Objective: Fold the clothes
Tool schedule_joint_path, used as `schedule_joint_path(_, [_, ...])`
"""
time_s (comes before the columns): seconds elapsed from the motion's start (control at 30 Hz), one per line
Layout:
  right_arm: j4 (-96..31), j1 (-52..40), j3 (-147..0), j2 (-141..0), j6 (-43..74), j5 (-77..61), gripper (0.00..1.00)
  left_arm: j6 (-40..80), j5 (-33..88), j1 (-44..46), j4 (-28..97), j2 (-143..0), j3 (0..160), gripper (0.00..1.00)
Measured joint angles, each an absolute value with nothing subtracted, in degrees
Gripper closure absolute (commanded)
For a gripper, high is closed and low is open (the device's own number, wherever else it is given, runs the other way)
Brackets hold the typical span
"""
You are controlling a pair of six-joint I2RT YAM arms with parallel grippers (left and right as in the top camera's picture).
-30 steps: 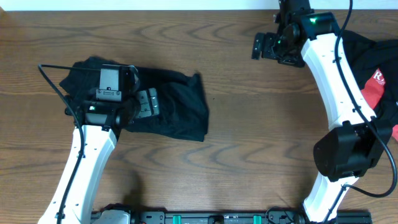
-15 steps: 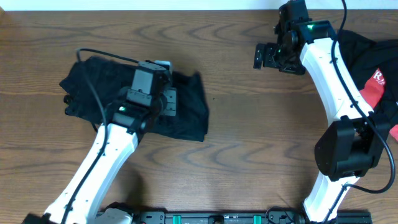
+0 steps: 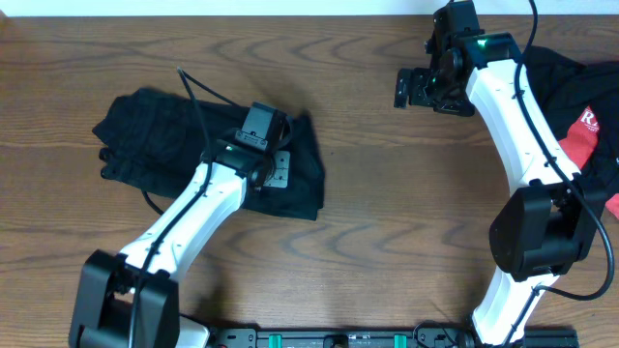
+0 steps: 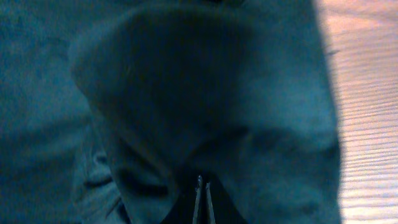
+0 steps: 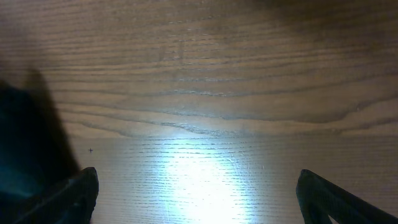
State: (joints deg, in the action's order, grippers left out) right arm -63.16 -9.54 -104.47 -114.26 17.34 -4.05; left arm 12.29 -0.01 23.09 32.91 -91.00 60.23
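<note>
A black garment [image 3: 155, 145] lies crumpled on the left half of the wooden table [image 3: 387, 213]. My left gripper [image 3: 279, 170] is down over the garment's right part, shut. In the left wrist view dark cloth [image 4: 186, 93] fills nearly the whole frame in a raised fold. The thin fingertips [image 4: 199, 190] meet in front of it, and no cloth shows between them. My right gripper [image 3: 404, 85] hangs open above bare wood at the back right. In the right wrist view its fingers [image 5: 68, 196] stand far apart with only table between them.
A pile of clothes [image 3: 580, 82], black with a red piece [image 3: 585, 135], lies at the right edge behind the right arm. Bare wood [image 4: 367, 93] shows just right of the garment. A dark blurred shape [image 5: 22, 143] sits at the left of the right wrist view.
My left arm has moved a short way right over the garment, from about its middle to its right part, and its gripper has shut. The right arm has barely moved.
</note>
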Motion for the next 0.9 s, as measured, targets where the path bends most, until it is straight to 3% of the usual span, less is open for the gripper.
schedule_joint_path(0.6, [-63.4,-9.5,-104.4,-114.3,17.3,-4.4,0.01,17.0,-2.0,23.0,35.0,-100.0,61.6,0.94])
schedule_joint_path(0.77, [-65.5,-9.6,-104.4,-114.3,13.5,-11.8,0.01,16.9,-2.0,23.0,35.5,-98.4,61.5,0.93])
schedule_joint_path(0.8, [-66.0,-9.7,-104.4,-114.3,12.1,-13.8,0.01,17.0,-2.2,23.0,35.6,-97.6,61.4,0.83])
schedule_joint_path(0.83, [-66.4,-9.9,-104.3,-114.3,10.5,-16.1,0.01,16.7,-2.4,23.0,35.8,-96.6,61.3,0.58])
schedule_joint_path(0.87, [-66.7,-10.1,-104.1,-114.3,9.2,-18.0,0.01,16.9,-2.7,23.0,35.9,-95.0,61.3,0.42])
schedule_joint_path(0.9, [-66.9,-10.5,-103.6,-114.3,7.5,-20.4,0.01,17.1,-3.0,23.0,36.0,-93.2,61.2,0.38])
